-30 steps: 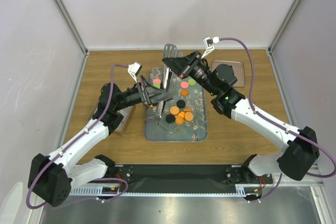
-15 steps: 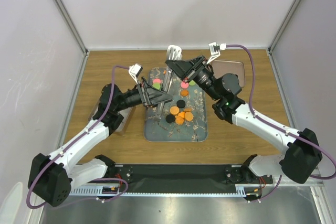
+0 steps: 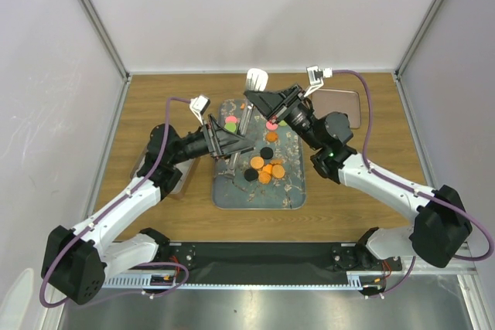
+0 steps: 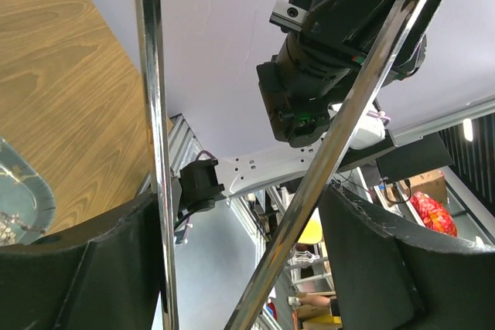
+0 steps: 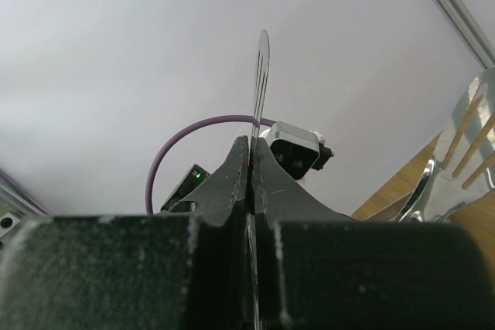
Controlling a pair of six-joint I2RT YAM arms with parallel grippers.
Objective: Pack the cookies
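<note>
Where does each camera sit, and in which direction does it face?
Top external: above, behind the bases, looking down at tray, cookies, both arms.
Left wrist: faces up past its open jaws at the wall and right arm.
Right wrist: faces the wall; its jaws shut on a metal utensil.
Shared: both wrist views show that utensil.

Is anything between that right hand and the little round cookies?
Nothing covers the small round coloured cookies on the floral grey tray, but the right hand is shut on a shiny slotted metal utensil.

Mirror-polished metal tongs (image 3: pixel 256 80), matt black plastic jaws, smooth grained wooden table (image 3: pixel 340 214), glossy patterned tray (image 3: pixel 290 195).
</note>
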